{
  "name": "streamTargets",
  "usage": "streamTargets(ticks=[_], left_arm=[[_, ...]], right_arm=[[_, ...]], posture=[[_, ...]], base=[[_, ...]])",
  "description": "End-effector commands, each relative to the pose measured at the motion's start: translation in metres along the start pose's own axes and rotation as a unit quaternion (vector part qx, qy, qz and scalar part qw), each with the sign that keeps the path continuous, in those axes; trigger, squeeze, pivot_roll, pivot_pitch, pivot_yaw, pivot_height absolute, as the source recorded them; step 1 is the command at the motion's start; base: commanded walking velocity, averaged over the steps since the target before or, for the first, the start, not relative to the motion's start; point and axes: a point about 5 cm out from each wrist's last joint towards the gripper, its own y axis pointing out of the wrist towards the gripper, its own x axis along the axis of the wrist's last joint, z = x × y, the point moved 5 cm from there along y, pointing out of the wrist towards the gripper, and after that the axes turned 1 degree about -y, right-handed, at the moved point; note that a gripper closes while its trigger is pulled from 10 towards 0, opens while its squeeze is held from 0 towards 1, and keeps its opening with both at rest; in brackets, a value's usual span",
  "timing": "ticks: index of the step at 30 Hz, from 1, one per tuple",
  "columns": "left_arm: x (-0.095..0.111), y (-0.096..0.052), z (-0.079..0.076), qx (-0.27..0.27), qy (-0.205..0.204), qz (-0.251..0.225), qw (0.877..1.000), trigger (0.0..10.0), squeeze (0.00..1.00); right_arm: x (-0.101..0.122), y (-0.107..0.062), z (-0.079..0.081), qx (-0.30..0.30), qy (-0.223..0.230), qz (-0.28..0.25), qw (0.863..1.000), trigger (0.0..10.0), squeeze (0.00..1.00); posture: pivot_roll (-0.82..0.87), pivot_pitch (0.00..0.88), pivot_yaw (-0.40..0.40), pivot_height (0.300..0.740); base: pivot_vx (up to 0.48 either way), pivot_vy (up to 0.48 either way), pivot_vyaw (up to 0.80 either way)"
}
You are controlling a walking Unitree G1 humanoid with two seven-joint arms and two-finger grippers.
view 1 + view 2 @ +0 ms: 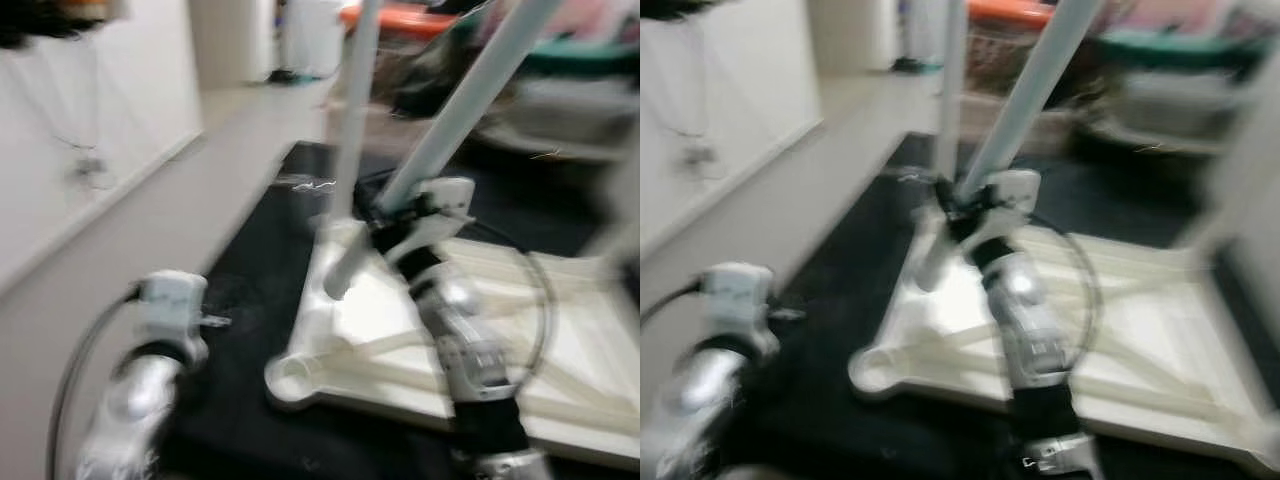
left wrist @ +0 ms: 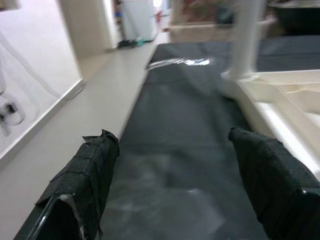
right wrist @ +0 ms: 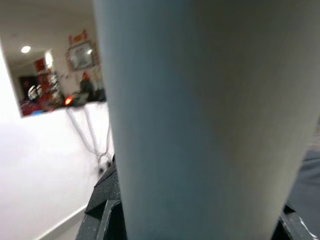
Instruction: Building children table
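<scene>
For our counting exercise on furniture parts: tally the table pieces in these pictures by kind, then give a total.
Tabletop, lying upside down on the black mat: 1
Pale legs: 3, two standing in their corner sockets, one slanted and held in the right gripper
Total: 4

- My two head cameras look forward and down, blurred, at an upturned white tabletop (image 1: 420, 350) lying on a black mat (image 1: 250, 300). Both show the same scene from slightly different positions.
- My left wrist camera sits low over the mat, looking along my left gripper (image 2: 175, 185), whose fingers stand wide apart, toward the tabletop's edge (image 2: 280, 105) and an upright leg (image 2: 245, 40).
- My right wrist camera is pressed very close to a pale leg (image 3: 210, 120), facing a white wall (image 3: 45, 165).
- The mat and tabletop appear in the head views and the left wrist view.
</scene>
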Motion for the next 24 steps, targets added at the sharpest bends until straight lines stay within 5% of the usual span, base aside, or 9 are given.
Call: streamTargets(ticks=[1,11,17,22,24], left_arm=[[-0.001,0.0,-0.001,0.0,0.005,0.001,1.0,10.0,0.0],[0.001,-0.002,0.0,0.007,0.004,-0.003,1.0,10.0,0.0],[-0.002,-0.01,-0.008,-0.017,-0.021,0.004,1.0,10.0,0.0],[-0.005,-0.022,-0.028,-0.067,-0.055,0.016,0.996,10.0,0.0],[-0.012,-0.034,-0.034,-0.073,-0.035,0.03,0.996,10.0,0.0]], right_arm=[[0.003,0.0,0.006,0.023,0.014,-0.003,1.0,10.0,0.0],[-0.001,-0.002,0.021,0.123,0.057,0.028,0.99,10.0,0.0],[0.015,0.005,0.001,0.233,0.079,0.063,0.967,10.0,0.0],[0.016,0.005,0.007,0.301,0.077,0.073,0.948,10.0,0.0],[0.005,0.007,0.013,0.329,0.074,0.102,0.936,10.0,0.0]], posture=[[0.09,0.0,-0.07,0.74],[0.09,0.0,-0.072,0.74],[0.1,0.014,-0.077,0.74],[0.1,0.042,-0.075,0.74],[0.11,0.061,-0.076,0.74]], base=[[0.0,0.0,0.0],[0.0,0.0,0.0],[0.0,0.0,0.0],[0.0,0.0,0.0],[0.0,0.0,0.0]])
